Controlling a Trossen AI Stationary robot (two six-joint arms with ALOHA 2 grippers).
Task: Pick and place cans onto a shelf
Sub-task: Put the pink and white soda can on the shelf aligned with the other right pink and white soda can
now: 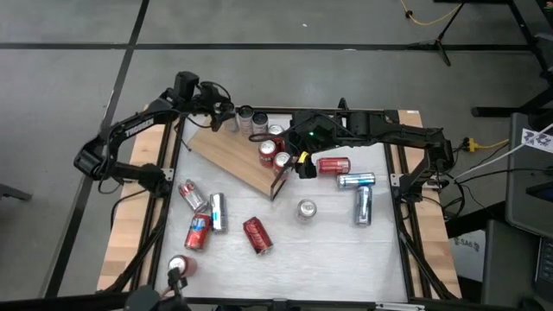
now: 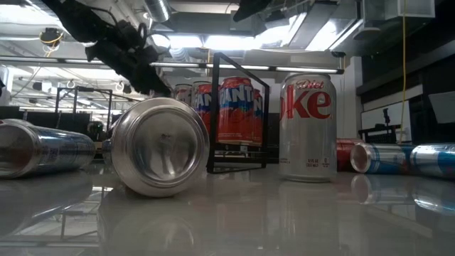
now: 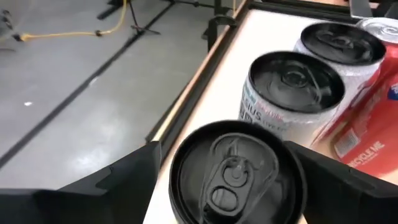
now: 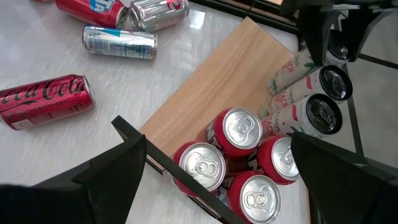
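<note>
The left hand [image 1: 226, 116] stands at the bench's [image 1: 328, 250] far edge with its fingers wide on either side of a black-topped can [image 3: 236, 174], not gripping it, and two more cans [image 3: 295, 87] stand upright just beside that one. The right hand [image 1: 298, 160], also wide and empty, hovers over the shelf [image 4: 205, 87], where four red cans [image 4: 239, 127] stand clustered at its framed end. Other cans [image 1: 259, 235] lie scattered toward the near edge and right side.

We see a grey floor [image 1: 259, 22] crossed by dark lines, a yellow cable [image 1: 428, 17] at one o'clock, ceiling lights [image 2: 181, 41] overhead.
</note>
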